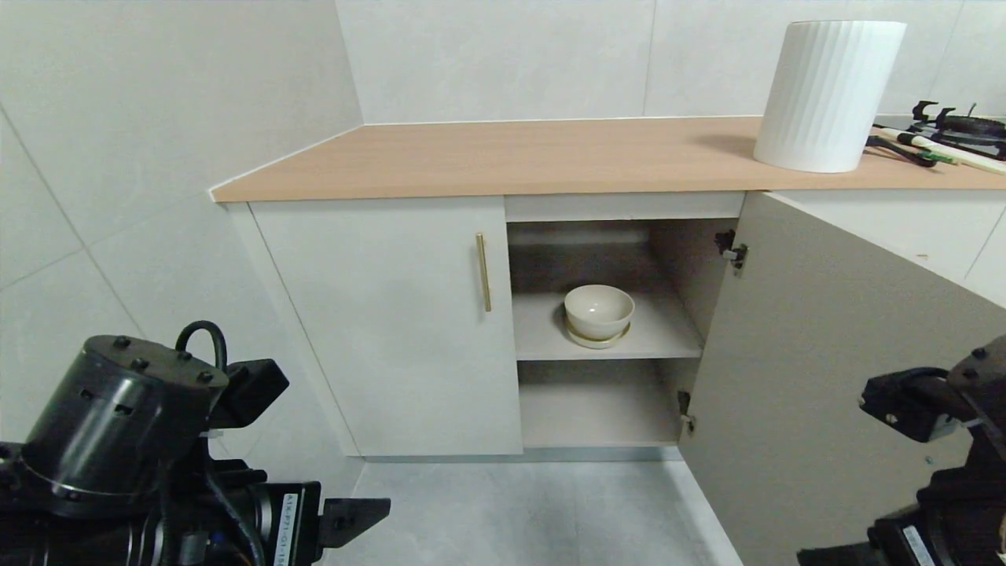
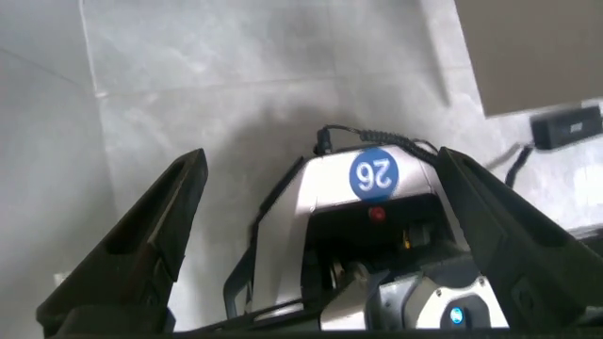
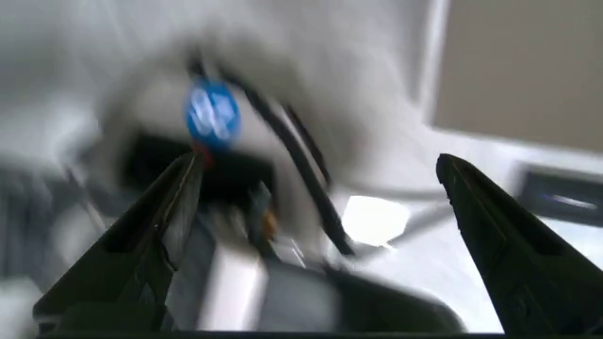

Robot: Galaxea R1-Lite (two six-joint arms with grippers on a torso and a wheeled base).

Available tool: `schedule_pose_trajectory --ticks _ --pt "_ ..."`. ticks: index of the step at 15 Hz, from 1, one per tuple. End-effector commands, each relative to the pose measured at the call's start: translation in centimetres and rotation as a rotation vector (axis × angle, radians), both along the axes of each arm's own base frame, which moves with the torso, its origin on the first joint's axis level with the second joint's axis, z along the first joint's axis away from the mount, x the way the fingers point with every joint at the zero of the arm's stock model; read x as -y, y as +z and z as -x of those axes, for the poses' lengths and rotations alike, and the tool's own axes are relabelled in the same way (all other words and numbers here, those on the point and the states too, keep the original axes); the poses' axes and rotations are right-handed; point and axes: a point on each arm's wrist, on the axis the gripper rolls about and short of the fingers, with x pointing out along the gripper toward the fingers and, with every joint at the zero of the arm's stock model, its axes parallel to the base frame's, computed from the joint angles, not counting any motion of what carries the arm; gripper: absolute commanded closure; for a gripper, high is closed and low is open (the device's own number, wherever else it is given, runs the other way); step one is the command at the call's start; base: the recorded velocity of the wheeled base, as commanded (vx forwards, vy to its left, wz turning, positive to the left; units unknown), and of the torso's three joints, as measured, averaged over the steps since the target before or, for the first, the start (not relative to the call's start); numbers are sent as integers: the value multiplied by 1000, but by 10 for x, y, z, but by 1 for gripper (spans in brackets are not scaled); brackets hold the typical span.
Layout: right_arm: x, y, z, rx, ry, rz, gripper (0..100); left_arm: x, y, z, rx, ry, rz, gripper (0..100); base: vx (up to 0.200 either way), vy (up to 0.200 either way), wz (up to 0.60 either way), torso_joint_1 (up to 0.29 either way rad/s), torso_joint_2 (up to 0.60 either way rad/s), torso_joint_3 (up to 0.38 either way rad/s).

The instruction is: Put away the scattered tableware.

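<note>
the cream bowl (image 1: 599, 309) sits on a small plate (image 1: 597, 339) on the upper shelf (image 1: 542, 334) of the cabinet, whose right-hand door (image 1: 802, 377) is swung wide. the left gripper (image 2: 320, 160) and the right gripper (image 3: 318, 162) hang low over the floor, fingers spread, holding nothing.

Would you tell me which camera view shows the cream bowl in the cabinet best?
The head view: the cream bowl sits in plain sight on a small plate on the upper shelf beside the open door. Both wrist views face the grey floor instead.
</note>
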Motion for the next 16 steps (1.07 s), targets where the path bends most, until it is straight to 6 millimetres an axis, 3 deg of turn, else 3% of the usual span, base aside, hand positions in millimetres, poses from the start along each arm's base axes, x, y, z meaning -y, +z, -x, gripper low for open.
schedule_pose_trajectory --ticks 1,5,9,16 --pt "12 13 25 22 84 19 0 0 0 0 -1 1 -1 0 0 -200 0 2 2 2" --pt "29 16 47 -18 131 102 0 0 0 0 0 1 0 0 0 -200 0 -1 2 4" --pt "35 16 43 41 25 202 0 0 0 0 0 1 0 0 0 -50 0 -2 2 2" --pt "59 20 19 84 -257 297 0 0 -1 0 -5 -1 -1 0 0 0 0 0 0 0"
